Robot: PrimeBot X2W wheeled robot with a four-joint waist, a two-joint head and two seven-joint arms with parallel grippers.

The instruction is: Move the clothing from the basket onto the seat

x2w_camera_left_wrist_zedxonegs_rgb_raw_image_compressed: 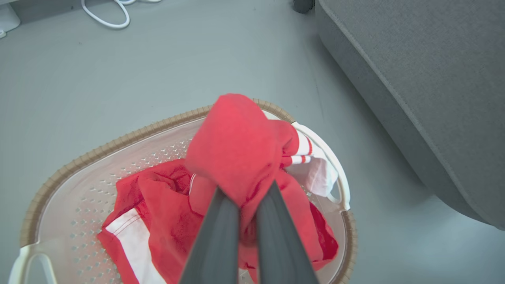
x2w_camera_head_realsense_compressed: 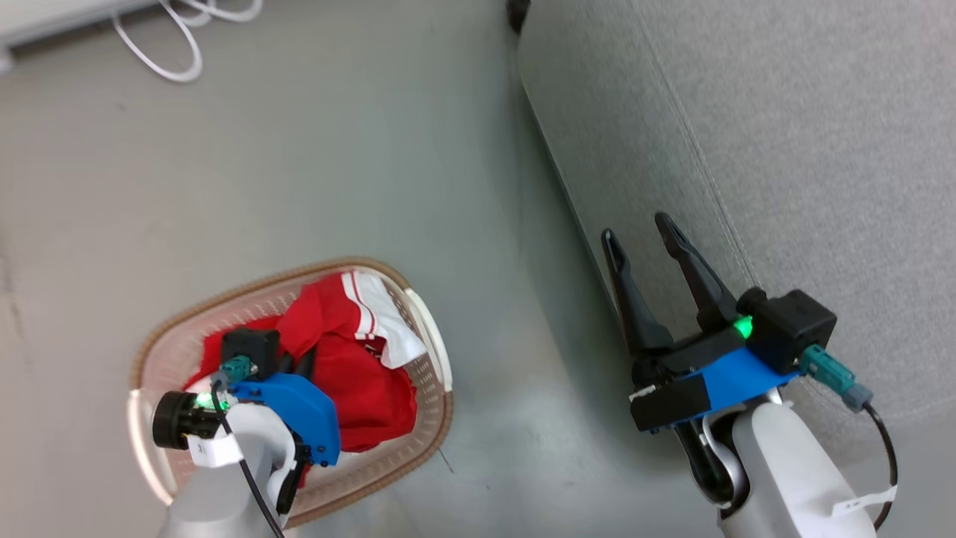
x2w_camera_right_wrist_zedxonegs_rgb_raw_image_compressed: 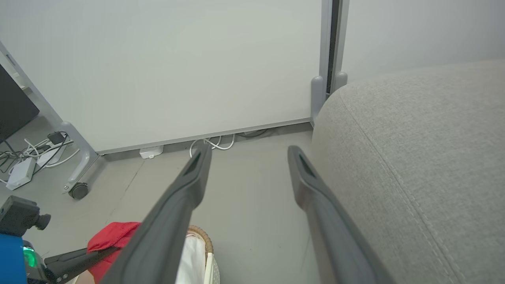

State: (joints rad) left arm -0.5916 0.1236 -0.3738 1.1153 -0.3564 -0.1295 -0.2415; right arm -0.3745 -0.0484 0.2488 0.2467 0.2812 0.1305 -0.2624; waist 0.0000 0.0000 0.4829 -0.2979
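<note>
Pinching a fold of the red clothing (x2w_camera_left_wrist_zedxonegs_rgb_raw_image_compressed: 236,146): the left gripper (x2w_camera_left_wrist_zedxonegs_rgb_raw_image_compressed: 245,197) has both fingers pressed together on the fabric, over the basket (x2w_camera_left_wrist_zedxonegs_rgb_raw_image_compressed: 118,140). The pinched fold stands up above the rest of the pile. The remaining clothing lies inside the basket. In the left wrist view a white panel sits at 7 o'clock, and striped trim with a white piece drapes toward the side handle (x2w_camera_left_wrist_zedxonegs_rgb_raw_image_compressed: 335,173) at 3 o'clock.

Head view: the basket is on the grey floor (x2w_camera_head_realsense_compressed: 299,149) at 7 o'clock. The seat (x2w_camera_head_realsense_compressed: 784,149) takes up 1 to 3 o'clock, well apart from the basket, with bare floor between them. No red fabric is on the seat.

The right gripper (x2w_camera_head_realsense_compressed: 636,232) is at 4 o'clock with its fingers spread wide and nothing between them. It hangs at the seat's near edge, tips pointing to 12; I cannot tell if it touches the cushion. A white cable (x2w_camera_head_realsense_compressed: 172,67) loops on the floor at 11 o'clock.
</note>
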